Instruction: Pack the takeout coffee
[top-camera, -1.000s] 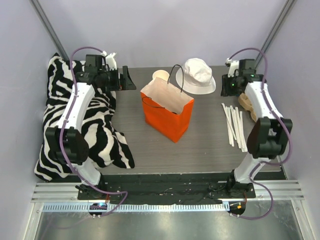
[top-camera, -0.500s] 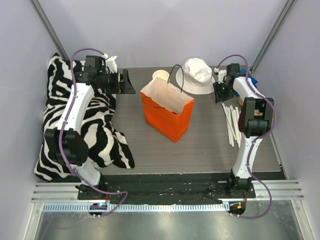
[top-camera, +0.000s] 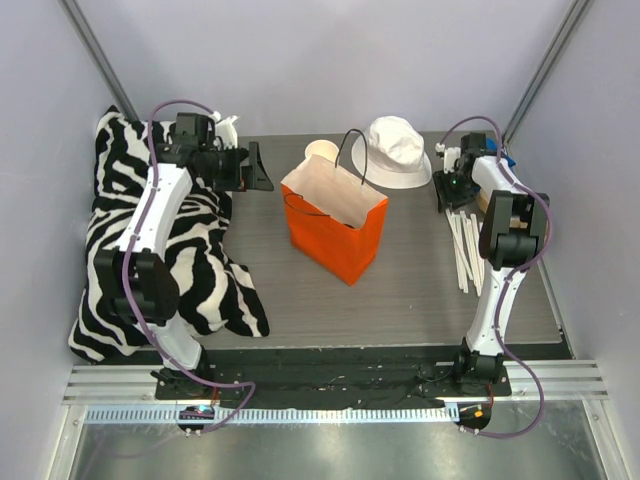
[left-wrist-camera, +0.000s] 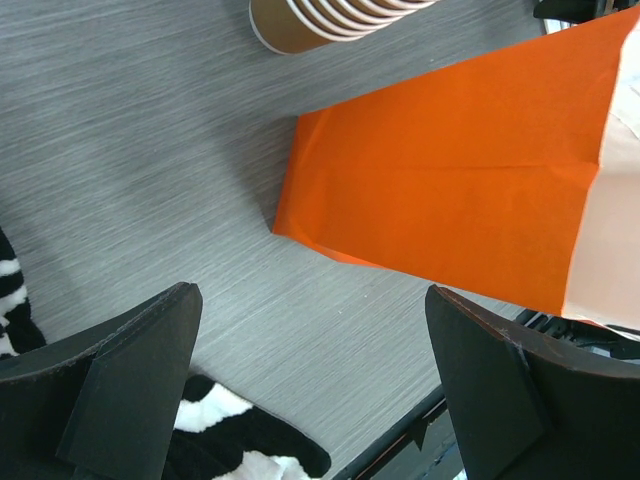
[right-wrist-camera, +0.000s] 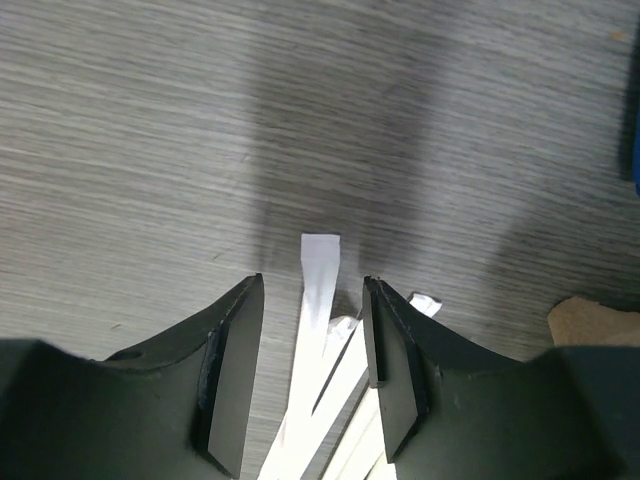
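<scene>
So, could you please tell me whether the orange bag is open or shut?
Open: the orange bag gapes at its mouth, showing its pale inside.

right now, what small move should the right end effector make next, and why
Probably ease down and close on the white wrapped straw: the right end effector stands open, its jaws either side of that straw's end, not yet pinching it where it lies on the table.
</scene>
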